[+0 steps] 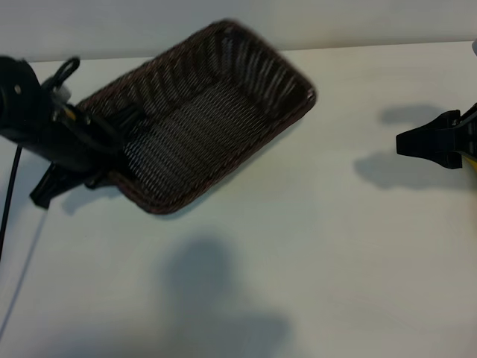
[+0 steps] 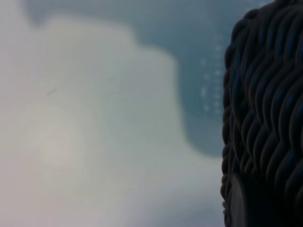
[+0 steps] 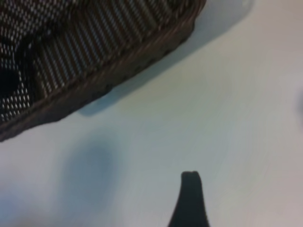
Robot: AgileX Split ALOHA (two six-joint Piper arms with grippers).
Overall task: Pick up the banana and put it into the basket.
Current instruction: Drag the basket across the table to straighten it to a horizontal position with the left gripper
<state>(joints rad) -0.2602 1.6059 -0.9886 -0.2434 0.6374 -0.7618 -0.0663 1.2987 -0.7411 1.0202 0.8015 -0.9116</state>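
**Gripping the basket's near end, banana barely in sight**

Clamping onto the basket, the left gripper sits at the basket's left end in the exterior view, its dark fingers over the braided rim and partly inside. The basket is tilted, its far right corner raised toward the back of the white surface, with a shadow under its lower edge. The left wrist view shows the woven rim pressed close against the camera, with the pale surface behind it. The gripper's fingers are narrowed onto the wicker wall.

The right gripper hovers at the right edge of the exterior view, well apart from the basket, its fingers spread and holding nothing. One dark fingertip shows in the right wrist view above the bare surface, with the basket's side farther off.

Only a bit of the yellow banana shows, at the exterior view's right edge under the right gripper; the visible inside of the basket is bare weave.
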